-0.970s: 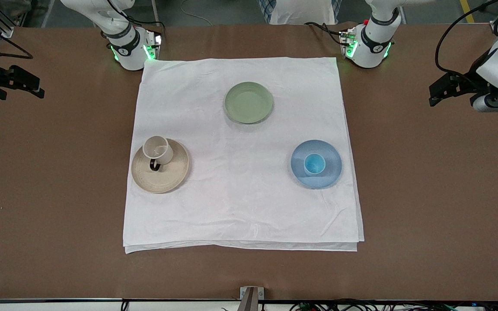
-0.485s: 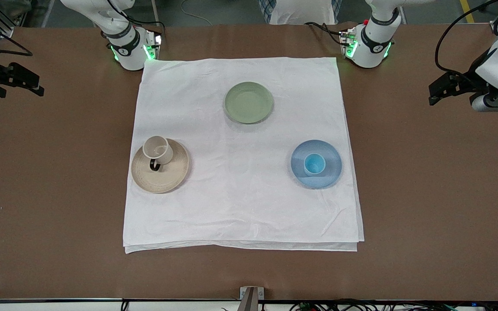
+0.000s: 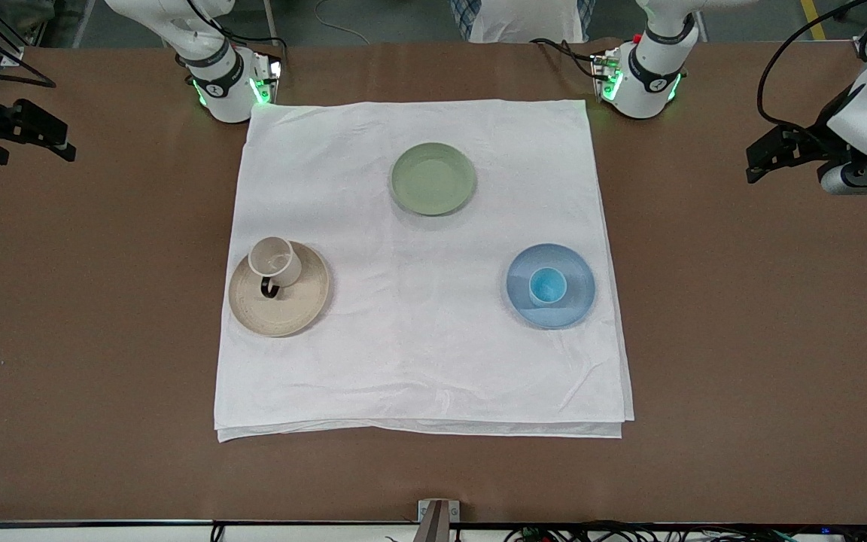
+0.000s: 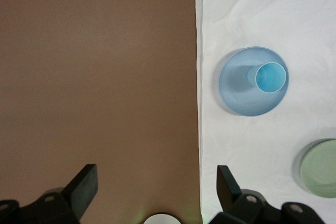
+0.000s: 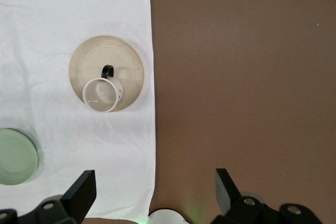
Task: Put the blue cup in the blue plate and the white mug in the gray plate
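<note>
The blue cup (image 3: pixel 547 286) stands upright in the blue plate (image 3: pixel 578 299) toward the left arm's end of the cloth; they also show in the left wrist view, cup (image 4: pixel 271 77) in plate (image 4: pixel 235 85). The white mug (image 3: pixel 274 260) stands upright on the gray plate (image 3: pixel 299 302), black handle toward the front camera; the right wrist view shows the mug (image 5: pixel 101 95) on the plate (image 5: pixel 102 51). My left gripper (image 3: pixel 754 167) (image 4: pixel 156 182) is open and empty over bare table off the cloth. My right gripper (image 3: pixel 65 143) (image 5: pixel 155 182) is open and empty over the cloth's edge.
A white cloth (image 3: pixel 418 361) covers the table's middle and bears all three plates. An empty green plate (image 3: pixel 433 179) lies on it nearer the robots' bases; it also shows in the left wrist view (image 4: pixel 320 167) and the right wrist view (image 5: pixel 14 156). Brown table (image 3: pixel 742 339) surrounds the cloth.
My right gripper has drifted a little toward the robots' edge of the table. My left gripper has barely moved. The cups and plates have not moved.
</note>
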Motion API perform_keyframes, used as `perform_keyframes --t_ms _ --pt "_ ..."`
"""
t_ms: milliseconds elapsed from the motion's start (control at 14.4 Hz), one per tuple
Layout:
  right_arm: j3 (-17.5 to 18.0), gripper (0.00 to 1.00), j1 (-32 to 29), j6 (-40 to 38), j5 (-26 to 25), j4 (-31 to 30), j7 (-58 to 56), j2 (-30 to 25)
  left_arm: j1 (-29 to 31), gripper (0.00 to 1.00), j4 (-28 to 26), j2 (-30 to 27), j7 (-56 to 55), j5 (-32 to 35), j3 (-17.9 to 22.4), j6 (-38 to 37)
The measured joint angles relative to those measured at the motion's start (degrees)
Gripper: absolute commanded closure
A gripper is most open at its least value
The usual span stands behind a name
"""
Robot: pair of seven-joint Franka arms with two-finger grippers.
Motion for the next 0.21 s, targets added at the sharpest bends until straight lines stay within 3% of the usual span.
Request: perform_keyframes --t_ms 208 --pt "0.38 0.0 0.21 -0.02 0.0 -0.09 0.01 -0.09 -0.02 0.0 0.0 0.0 0.15 0.0 -0.02 -0.34"
